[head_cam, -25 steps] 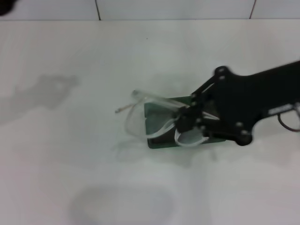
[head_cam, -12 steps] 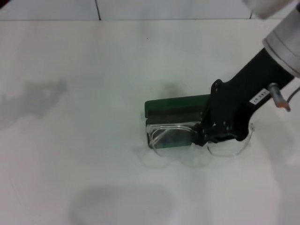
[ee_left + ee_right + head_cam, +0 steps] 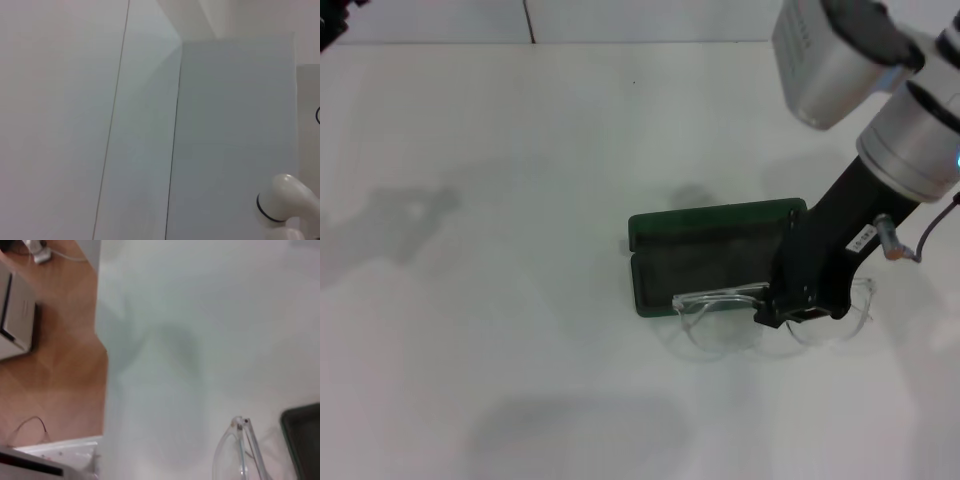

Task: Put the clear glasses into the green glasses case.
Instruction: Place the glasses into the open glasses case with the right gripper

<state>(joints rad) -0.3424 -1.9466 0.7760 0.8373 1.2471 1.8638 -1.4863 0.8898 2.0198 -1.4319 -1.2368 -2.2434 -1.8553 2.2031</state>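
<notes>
Placement step: right end effector (image 3: 782, 314) grips clear glasses (image 3: 720, 318) overhanging green glasses case (image 3: 710, 258) front edge onto surface (image 3: 520, 150); next, shift them inward.

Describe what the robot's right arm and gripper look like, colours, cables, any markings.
The right arm has chunky silver-grey cylindrical segments stepping down to a black forearm link. A small white label with dark print sits on the black part, beside a thin dark cable loop and an orange-tipped connector. The right gripper is black and angular.
</notes>
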